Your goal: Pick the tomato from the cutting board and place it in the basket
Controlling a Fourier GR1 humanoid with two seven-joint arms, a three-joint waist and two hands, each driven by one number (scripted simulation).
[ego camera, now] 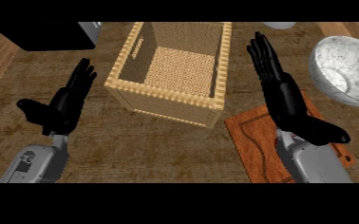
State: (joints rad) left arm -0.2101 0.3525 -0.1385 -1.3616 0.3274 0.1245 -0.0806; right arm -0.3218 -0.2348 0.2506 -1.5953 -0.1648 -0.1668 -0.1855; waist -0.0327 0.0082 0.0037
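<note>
Here, both hands hang open above the counter (175,142), fingers straight and holding nothing. The right hand (284,95) is stretched over the cutting board (252,137) at the view's right; the left hand (63,104) rests well apart, left of the basket (172,97).

The tomato is nowhere to be seen. The basket's woven floor shows bare, and the visible part of the board is bare too, so the tomato most likely lies under the right hand or forearm, though that cannot be confirmed from this view.

The step in hand appears to be the reach for the pick. To do it well, the right hand should settle over the tomato with thumb and fingers spread either side before curling round it, then lift straight up to clear the basket's near wall, carry left across the rim and lower inside before letting go. The left hand is best kept where it is.

Much is cut off. The board runs out of view at the bottom right, and the speckled bowl (336,69) is clipped by the right edge. A black object (45,35) at the top left is too dark to identify.
</note>
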